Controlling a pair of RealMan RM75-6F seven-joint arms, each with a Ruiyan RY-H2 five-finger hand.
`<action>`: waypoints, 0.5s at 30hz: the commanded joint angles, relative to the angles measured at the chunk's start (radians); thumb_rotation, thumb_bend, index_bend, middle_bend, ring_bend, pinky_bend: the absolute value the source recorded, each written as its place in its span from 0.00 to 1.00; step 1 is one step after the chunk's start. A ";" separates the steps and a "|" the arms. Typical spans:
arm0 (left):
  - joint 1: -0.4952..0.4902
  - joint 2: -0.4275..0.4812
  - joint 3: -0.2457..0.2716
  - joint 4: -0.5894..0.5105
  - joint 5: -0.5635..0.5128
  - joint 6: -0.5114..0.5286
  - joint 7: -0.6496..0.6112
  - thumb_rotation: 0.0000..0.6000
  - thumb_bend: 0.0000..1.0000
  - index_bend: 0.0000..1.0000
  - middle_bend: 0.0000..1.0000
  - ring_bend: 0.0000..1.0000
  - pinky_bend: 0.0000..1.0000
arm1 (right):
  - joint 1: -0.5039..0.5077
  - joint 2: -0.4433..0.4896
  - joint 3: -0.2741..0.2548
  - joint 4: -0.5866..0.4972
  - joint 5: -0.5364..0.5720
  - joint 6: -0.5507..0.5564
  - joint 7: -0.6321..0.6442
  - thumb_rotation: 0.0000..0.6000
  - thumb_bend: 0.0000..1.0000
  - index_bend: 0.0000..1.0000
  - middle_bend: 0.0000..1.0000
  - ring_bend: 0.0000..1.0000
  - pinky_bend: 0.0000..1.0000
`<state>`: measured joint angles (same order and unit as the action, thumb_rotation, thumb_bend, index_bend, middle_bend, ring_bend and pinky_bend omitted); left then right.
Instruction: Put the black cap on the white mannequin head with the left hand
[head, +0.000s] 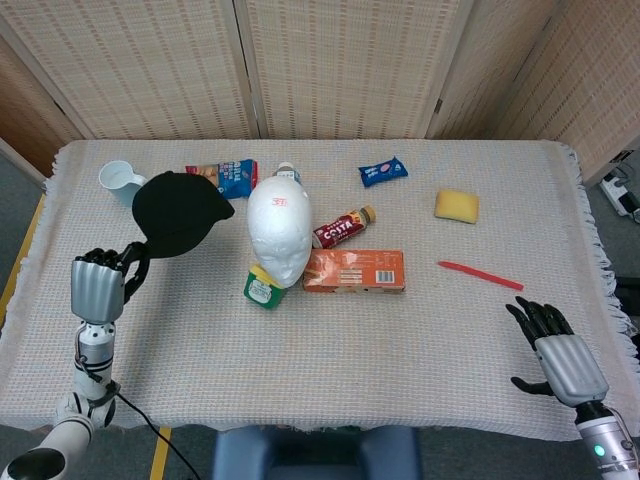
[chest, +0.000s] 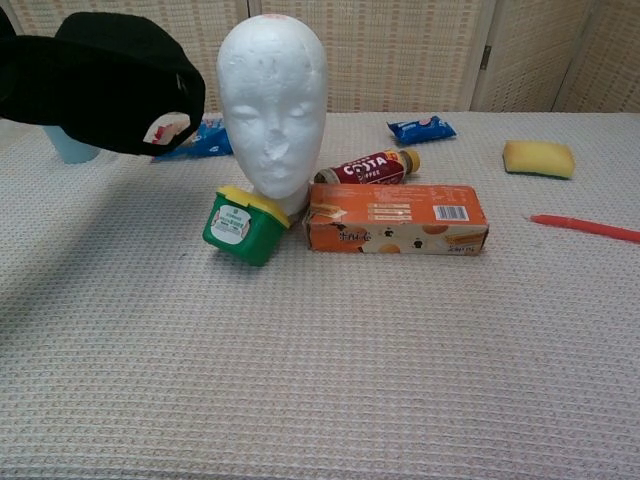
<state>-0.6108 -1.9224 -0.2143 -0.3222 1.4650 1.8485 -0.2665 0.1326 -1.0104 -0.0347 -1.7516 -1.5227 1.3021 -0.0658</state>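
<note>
White foam mannequin head: black fabric cap raised at its left; green yellow-lidded tub before it; orange cardboard box right; brown coffee bottle behind the box.

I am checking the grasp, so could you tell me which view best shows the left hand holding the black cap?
The head view: the left hand grips the black cap by its edge. The chest view shows only the raised cap, not the hand.

The brown bottle behind the orange box shows the word "COSTA"; other labels are too small to read.
</note>
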 joint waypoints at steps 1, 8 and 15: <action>-0.044 0.033 -0.020 -0.040 -0.002 0.017 0.035 1.00 0.58 0.75 1.00 1.00 1.00 | -0.001 0.005 0.000 -0.002 0.000 0.001 0.006 1.00 0.05 0.00 0.00 0.00 0.00; -0.144 0.095 -0.050 -0.146 0.014 0.031 0.133 1.00 0.58 0.75 1.00 1.00 1.00 | 0.002 0.019 0.004 -0.005 0.012 -0.006 0.026 1.00 0.05 0.00 0.00 0.00 0.00; -0.248 0.133 -0.073 -0.286 0.046 0.016 0.272 1.00 0.58 0.75 1.00 1.00 1.00 | 0.013 0.037 0.003 -0.011 0.023 -0.036 0.051 1.00 0.05 0.00 0.00 0.00 0.00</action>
<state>-0.8214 -1.8054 -0.2774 -0.5655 1.4951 1.8736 -0.0403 0.1435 -0.9765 -0.0318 -1.7616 -1.5008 1.2692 -0.0179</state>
